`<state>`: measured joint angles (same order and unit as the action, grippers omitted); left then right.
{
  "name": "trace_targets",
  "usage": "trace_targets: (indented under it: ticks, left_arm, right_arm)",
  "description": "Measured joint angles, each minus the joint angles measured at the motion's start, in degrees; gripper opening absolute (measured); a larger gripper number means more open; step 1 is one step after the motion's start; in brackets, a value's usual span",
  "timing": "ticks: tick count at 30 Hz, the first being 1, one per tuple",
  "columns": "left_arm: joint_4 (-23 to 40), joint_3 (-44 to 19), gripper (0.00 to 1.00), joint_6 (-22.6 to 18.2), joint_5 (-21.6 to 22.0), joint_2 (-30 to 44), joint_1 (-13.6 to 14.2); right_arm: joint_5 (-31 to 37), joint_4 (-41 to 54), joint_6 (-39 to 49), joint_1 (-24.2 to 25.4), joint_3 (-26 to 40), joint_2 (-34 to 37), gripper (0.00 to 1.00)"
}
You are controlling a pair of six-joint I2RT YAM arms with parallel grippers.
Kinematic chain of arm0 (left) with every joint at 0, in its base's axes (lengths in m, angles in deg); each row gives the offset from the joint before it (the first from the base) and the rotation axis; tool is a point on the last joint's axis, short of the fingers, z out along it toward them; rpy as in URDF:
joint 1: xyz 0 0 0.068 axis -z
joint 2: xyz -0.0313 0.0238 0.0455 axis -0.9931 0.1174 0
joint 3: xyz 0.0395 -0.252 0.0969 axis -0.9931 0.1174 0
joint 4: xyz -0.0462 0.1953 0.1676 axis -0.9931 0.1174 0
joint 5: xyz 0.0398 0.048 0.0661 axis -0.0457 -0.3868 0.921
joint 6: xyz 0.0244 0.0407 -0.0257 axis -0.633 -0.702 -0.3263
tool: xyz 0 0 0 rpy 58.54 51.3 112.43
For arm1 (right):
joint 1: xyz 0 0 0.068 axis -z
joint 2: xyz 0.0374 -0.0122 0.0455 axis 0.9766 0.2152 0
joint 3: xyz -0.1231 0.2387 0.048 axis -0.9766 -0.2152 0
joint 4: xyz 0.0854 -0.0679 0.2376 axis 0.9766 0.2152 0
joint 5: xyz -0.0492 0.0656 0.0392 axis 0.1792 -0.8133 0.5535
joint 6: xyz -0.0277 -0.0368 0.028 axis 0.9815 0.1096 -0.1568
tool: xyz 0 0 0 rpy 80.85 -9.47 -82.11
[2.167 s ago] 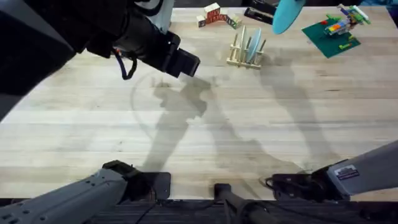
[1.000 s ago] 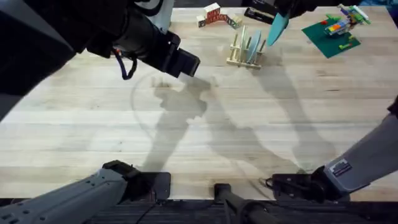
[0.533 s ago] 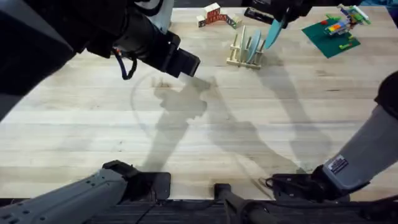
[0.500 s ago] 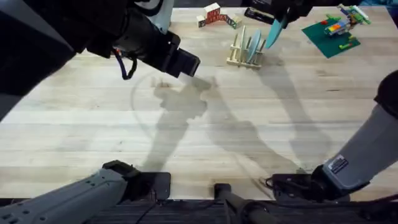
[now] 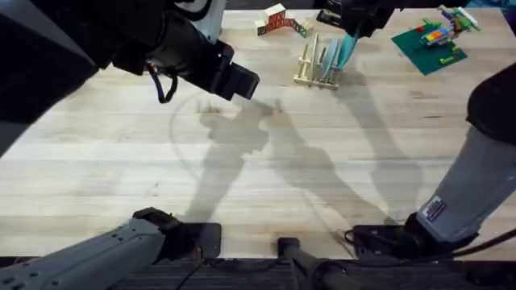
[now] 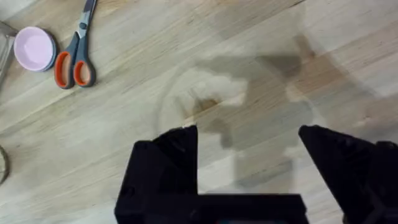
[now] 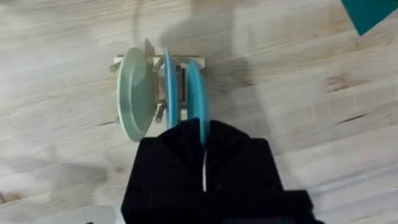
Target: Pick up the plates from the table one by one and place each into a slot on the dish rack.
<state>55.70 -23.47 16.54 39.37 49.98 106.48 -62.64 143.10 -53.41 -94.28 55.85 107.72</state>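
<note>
Now the right claw point(image 7: 204, 163) is clamped on the rim of the turquoise plate point(image 7: 195, 93), which stands on edge in the rightmost slot of the dish rack point(image 5: 316, 71) at the far side of the counter point(image 5: 339, 161). The pale blue plate point(image 7: 169, 93) stands upright in the slot just to its left, and a pale green plate point(image 7: 134, 93) occupies the slot left of that; the three stand close together, face to face. Judged from this arrangement, the placing step is nearly complete: no plate lies on the open counter in the overhead view. The next move calls for releasing the rim and drawing straight up and away, so that the plate stays seated between the pegs and does not tip against its blue neighbour.

The left claw point(image 6: 249, 149) hangs wide and empty above bare wood at mid-left, well apart from the rack. Nearby on the counter lie orange-handled scissors point(image 6: 78, 53) and a small pink dish point(image 6: 35, 48). Toy blocks point(image 5: 278, 18) sit just beyond the rack to its left, and a green mat with a brick model point(image 5: 431, 36) lies to its right; neither blocks a vertical retreat.
</note>
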Motion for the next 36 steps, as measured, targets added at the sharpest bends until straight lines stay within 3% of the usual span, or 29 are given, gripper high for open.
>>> trace_targets:
  ticks: [27, 31, 36]
  left_arm:
    - [0.00, 0.00, 0.993, 0.02, 0.00, 0.00, 0.00]
    - [0.00, 0.00, 0.993, 0.02, 0.00, 0.00, 0.00]
    - [0.00, 0.00, 0.992, 0.02, 0.00, 0.00, -0.01]
  right_arm:
    - [-0.50, -0.22, 0.87, 0.00, 0.00, 5.40, 0.032]
    - [-0.47, -0.18, 0.89, 0.00, 0.00, 5.41, 0.105]
    - [-0.46, -0.08, 0.91, 0.00, 0.00, 5.40, 0.118]
